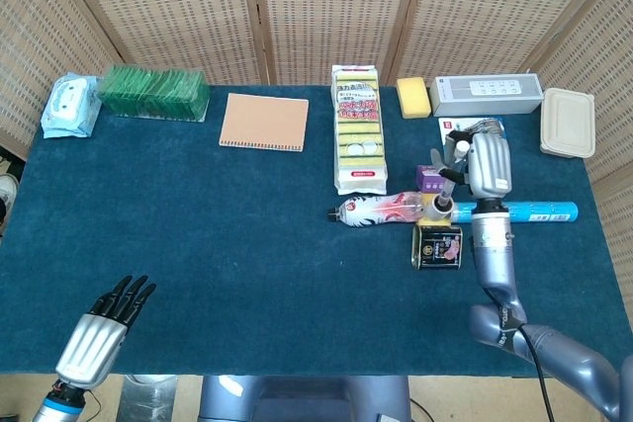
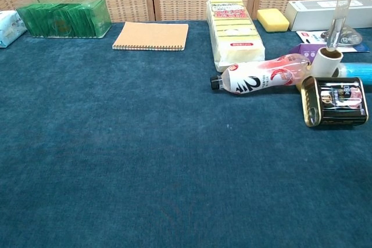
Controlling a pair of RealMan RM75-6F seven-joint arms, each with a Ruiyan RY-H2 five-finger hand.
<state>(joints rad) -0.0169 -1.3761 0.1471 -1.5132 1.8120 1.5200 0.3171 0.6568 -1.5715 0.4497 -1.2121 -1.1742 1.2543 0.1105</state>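
Above the cluttered right side, right hand [image 1: 489, 165] gripping lint roller [image 2: 326, 61] upright, left hand [image 1: 99, 335] empty, fingers spread.
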